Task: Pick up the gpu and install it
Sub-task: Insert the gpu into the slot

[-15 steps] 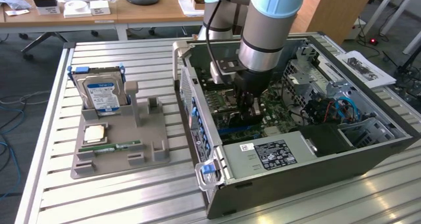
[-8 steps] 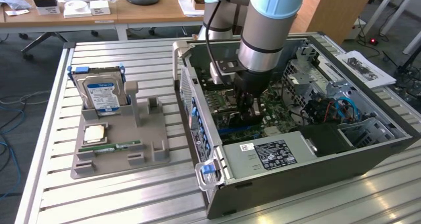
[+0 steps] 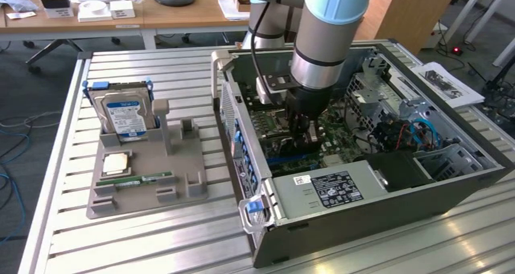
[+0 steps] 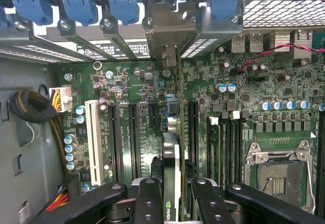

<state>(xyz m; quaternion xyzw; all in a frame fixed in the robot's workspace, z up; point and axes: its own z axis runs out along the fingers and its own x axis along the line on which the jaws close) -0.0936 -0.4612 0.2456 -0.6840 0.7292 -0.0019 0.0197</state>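
In the wrist view the gpu (image 4: 171,155) is a thin dark card seen edge-on, with a green logo near my gripper (image 4: 175,193). The black fingers (image 4: 148,196) press on both of its faces, so the gripper is shut on it. The card stands upright over the green motherboard (image 4: 264,82), in line with the long black expansion slots (image 4: 133,132). Its metal bracket end (image 4: 170,56) reaches the case's rear wall. I cannot tell whether it sits in a slot. In the exterior view the gripper (image 3: 310,135) is low inside the open computer case (image 3: 362,207).
Blue latches (image 4: 76,3) line the rear wall, and a CPU socket (image 4: 277,176) and a cable bundle (image 4: 30,107) flank the card. Outside the case, a grey tray (image 3: 185,165) holds a hard drive (image 3: 125,114), a memory stick (image 3: 132,180) and a chip (image 3: 115,162).
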